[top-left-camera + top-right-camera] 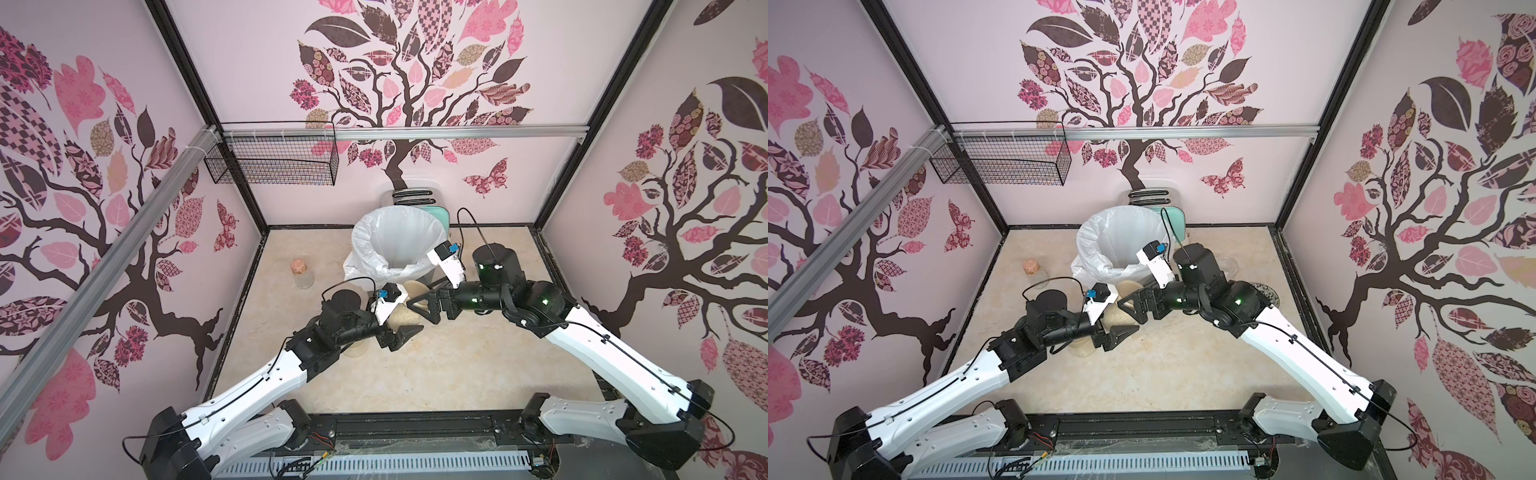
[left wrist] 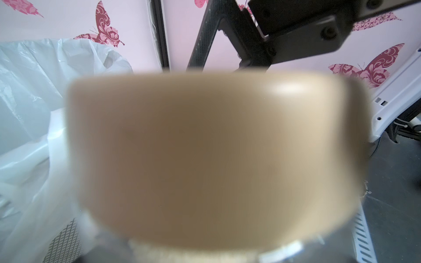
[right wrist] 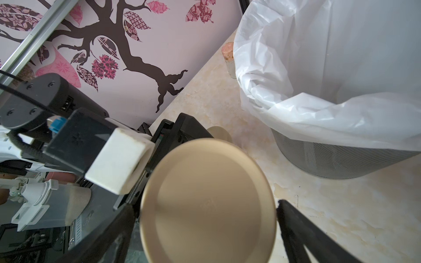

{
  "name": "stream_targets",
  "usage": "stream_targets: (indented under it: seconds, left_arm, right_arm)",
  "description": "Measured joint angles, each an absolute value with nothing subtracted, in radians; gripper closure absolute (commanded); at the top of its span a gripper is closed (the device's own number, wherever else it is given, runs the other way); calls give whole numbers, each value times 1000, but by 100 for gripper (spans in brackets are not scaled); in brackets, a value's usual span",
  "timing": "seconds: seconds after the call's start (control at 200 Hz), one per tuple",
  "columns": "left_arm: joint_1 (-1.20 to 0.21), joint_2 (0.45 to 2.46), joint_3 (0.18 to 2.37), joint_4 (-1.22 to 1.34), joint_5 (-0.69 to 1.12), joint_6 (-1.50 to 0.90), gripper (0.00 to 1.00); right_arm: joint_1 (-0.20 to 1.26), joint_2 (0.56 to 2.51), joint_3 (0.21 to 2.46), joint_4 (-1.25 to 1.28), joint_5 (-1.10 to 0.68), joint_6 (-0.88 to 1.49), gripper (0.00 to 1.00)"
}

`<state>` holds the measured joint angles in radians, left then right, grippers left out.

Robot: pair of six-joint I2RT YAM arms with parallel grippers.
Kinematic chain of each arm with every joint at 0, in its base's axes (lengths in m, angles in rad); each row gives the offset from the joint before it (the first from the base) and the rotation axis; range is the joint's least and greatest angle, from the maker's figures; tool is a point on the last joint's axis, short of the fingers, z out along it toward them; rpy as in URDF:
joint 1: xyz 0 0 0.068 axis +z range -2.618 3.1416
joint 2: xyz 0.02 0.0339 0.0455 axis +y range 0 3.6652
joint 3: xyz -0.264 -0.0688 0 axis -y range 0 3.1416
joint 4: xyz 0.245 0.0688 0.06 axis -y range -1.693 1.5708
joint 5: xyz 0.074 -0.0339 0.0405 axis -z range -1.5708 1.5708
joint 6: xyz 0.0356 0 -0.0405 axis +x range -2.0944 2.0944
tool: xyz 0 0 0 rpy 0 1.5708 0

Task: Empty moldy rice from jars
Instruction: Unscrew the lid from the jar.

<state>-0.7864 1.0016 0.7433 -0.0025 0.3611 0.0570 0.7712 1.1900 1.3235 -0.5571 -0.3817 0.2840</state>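
Two robot arms meet over a pale table (image 1: 457, 374). The left tool (image 1: 402, 333) is closed around the glass body of a jar (image 1: 399, 320), with pale moldy rice (image 1: 1116, 319) showing inside. The right tool (image 1: 422, 309) stands wide, its fingers either side of the jar's beige lid (image 3: 207, 200), not touching it yet. Unscrewing seems to be the step in hand. Centre the lid between the fingers, close squarely on its rim, then twist while the left tool grips firmly, since glass may slip. A lined bin (image 3: 323, 161) waits just beyond the right tool.
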Motion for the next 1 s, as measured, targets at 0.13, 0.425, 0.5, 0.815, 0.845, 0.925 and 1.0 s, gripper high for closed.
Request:
stream_targets:
  seconds: [0.13, 0.425, 0.5, 0.815, 0.845, 0.925, 1.0]
  left_arm:
    - [-790, 1009, 747, 10, 364, 57, 35]
    - [-797, 1020, 751, 13, 375, 55, 35]
    - [-797, 1020, 751, 13, 376, 54, 35]
    - [-786, 979, 751, -42, 481, 26, 40]
    - [-783, 976, 752, -48, 501, 18, 39]
    - [-770, 971, 758, -66, 556, -1, 39]
    - [-762, 965, 769, -84, 608, -14, 38]
  right_arm:
    - [771, 1191, 1324, -557, -378, 279, 4]
    - [771, 1191, 1323, -557, -371, 260, 37]
    - [771, 1191, 1323, -556, -371, 251, 37]
    - [741, 1142, 1242, -473, -529, 117, 39]
    - [734, 1141, 1235, -466, -558, 99, 38]
    - [719, 1138, 1221, -443, -628, 55, 38]
    - [707, 1131, 1211, -421, -690, 11, 38]
